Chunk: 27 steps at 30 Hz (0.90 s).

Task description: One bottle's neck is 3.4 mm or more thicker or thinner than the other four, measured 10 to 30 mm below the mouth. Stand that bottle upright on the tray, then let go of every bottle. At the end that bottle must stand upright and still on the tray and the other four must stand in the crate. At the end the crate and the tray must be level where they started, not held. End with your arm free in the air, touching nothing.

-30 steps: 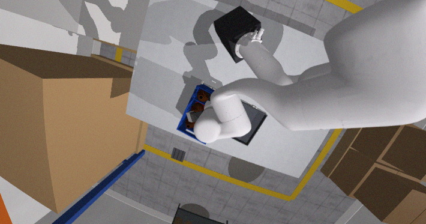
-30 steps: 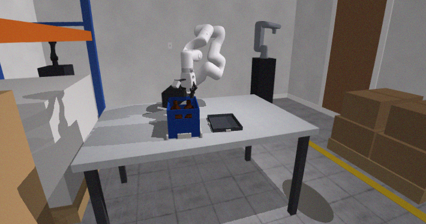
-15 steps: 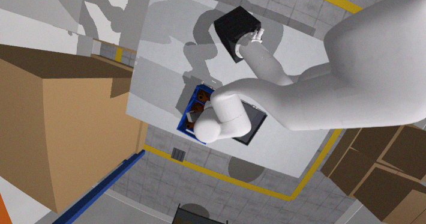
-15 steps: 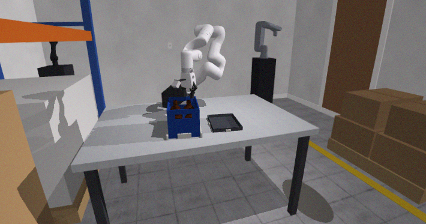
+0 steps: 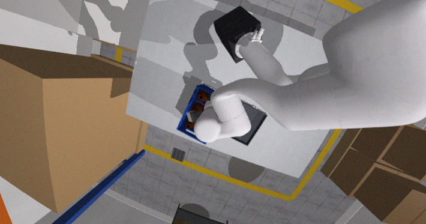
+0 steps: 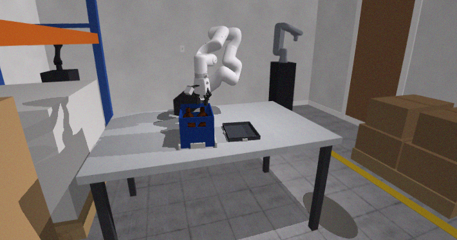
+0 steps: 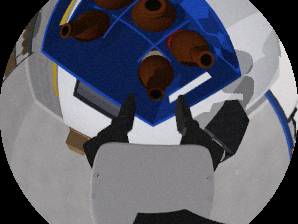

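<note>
Exterior view, left to right. One blue crate (image 5: 182, 125) (image 6: 197, 136) (image 7: 80, 60), standing on the desk (image 5: 168, 74) (image 6: 289, 127) (image 7: 67, 107), holding five brown bottles (image 5: 203, 96) (image 6: 188, 113) (image 7: 156, 75). One claw (image 6: 206, 101) (image 7: 155, 101), hovering over the crate's far part, standing spread, pinching nothing. One dark tray (image 5: 255, 120) (image 6: 241, 131) (image 7: 95, 97), lying just beside the crate, bearing no bottle.

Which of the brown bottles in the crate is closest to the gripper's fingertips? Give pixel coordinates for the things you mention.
The bottle (image 7: 156, 76) with the pale band at its shoulder, at the near corner of the crate (image 7: 153, 123): its mouth lies nearest the gripper (image 7: 155, 101); the others sit farther back.
</note>
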Each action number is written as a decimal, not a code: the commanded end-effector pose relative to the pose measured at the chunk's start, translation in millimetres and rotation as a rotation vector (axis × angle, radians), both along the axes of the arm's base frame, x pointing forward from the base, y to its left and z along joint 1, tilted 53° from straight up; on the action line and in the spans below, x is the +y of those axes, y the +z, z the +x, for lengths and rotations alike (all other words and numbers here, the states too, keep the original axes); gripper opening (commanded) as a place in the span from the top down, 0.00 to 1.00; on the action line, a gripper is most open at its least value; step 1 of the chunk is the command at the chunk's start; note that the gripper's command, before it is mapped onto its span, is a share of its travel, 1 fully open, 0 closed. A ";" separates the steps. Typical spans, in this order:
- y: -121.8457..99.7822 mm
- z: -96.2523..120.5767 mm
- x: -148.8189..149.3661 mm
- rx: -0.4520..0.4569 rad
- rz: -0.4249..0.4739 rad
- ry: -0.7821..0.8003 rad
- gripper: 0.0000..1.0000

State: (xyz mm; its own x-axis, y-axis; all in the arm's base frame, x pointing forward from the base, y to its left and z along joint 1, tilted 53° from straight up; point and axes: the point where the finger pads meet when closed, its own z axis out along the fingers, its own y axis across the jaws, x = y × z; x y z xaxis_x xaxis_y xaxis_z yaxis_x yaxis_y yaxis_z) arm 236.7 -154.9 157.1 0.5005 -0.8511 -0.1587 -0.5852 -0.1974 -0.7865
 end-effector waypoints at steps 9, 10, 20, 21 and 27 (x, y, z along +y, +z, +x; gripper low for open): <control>-5.3 6.1 3.1 -0.001 -0.002 -0.003 0.35; -6.0 6.9 3.7 -0.001 -0.002 -0.003 0.35; -13.5 14.9 9.7 -0.001 -0.002 -0.003 0.35; -14.2 15.7 10.3 -0.001 -0.002 -0.003 0.35; -16.8 18.5 12.5 -0.001 -0.002 -0.003 0.35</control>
